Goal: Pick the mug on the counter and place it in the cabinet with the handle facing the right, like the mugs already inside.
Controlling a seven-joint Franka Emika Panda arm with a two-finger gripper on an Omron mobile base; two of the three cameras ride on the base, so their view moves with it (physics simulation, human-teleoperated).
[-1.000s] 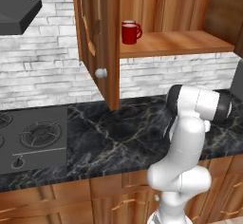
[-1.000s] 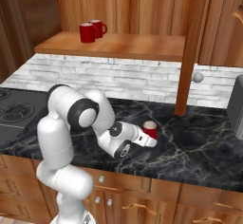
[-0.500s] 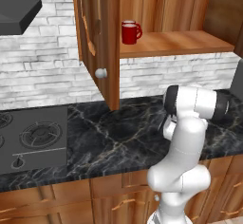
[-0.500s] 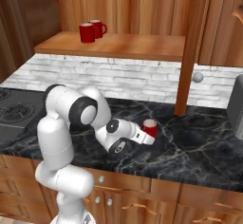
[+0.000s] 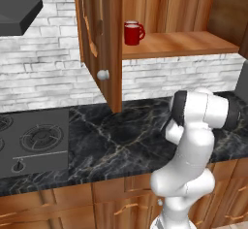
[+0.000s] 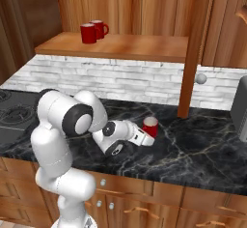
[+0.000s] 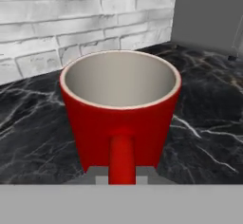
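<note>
Two shelf mugs [image 6: 93,31] (right base view)

Glossy white arm [image 6: 62,140], rounded segments stacked like bulbs; dark grey bands ring its joints. White wrist; small gripper [image 6: 144,136] up front.

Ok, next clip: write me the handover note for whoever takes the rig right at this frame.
Gripper: low over the counter, right at the mug; whether the fingers are shut on it can't be told.
Mug: upright, close to the counter, handle toward the hand camera.
Cabinet: door open, two red mugs on the shelf.
Done: approach to the mug.
Left: confirm the grasp, lift, set the mug on the shelf with its handle to the right.
</note>
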